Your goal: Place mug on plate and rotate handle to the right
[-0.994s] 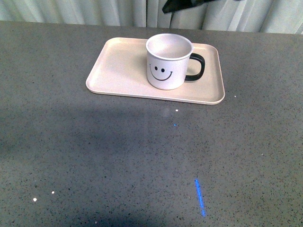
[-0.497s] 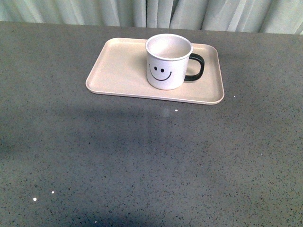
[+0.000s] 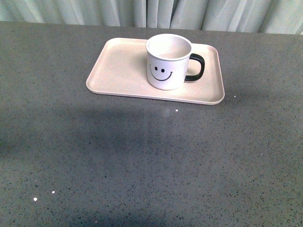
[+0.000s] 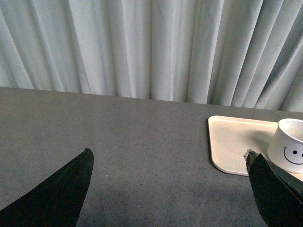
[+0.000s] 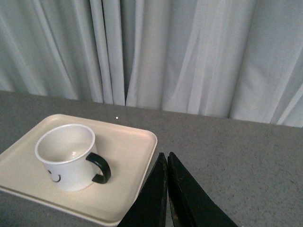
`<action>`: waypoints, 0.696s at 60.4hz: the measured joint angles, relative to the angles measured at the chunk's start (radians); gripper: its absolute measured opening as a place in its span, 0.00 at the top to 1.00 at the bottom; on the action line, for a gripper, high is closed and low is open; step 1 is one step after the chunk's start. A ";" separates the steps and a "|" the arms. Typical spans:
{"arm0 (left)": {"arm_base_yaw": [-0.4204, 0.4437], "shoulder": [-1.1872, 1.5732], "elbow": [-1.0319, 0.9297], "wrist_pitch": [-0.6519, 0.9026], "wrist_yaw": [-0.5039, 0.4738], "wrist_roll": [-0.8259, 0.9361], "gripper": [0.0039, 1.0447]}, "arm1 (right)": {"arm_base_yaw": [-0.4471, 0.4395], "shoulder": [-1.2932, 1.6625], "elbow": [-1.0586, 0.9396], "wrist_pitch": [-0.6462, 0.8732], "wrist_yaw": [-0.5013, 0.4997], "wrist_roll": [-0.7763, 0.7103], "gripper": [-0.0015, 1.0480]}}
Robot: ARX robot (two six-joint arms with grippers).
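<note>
The white mug (image 3: 168,61) with a black smiley face stands upright on the pale pink-beige plate (image 3: 120,66), right of its middle. Its black handle (image 3: 196,67) points to the right. Neither gripper shows in the front view. In the left wrist view my left gripper (image 4: 168,156) is open and empty above bare table, with the plate (image 4: 234,142) and mug (image 4: 289,145) off to one side. In the right wrist view my right gripper (image 5: 166,158) is shut and empty, apart from the mug (image 5: 66,156), the handle (image 5: 99,168) and the plate (image 5: 128,151).
The plate rests on a grey speckled table (image 3: 151,156). Pale pleated curtains (image 3: 151,12) hang along the table's far edge.
A dark part of an arm at the top edge of the front view two seconds ago has gone out of view. A blue light streak on the near table has vanished. Mug and plate have not moved.
</note>
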 joint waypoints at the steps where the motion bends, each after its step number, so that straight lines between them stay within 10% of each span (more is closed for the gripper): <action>1: 0.000 0.000 0.000 0.000 0.000 0.000 0.09 | 0.000 -0.014 -0.011 -0.003 0.000 0.000 0.98; 42: 0.000 0.000 0.000 0.000 0.000 0.000 0.09 | 0.000 -0.500 -0.233 -0.272 0.000 0.000 0.98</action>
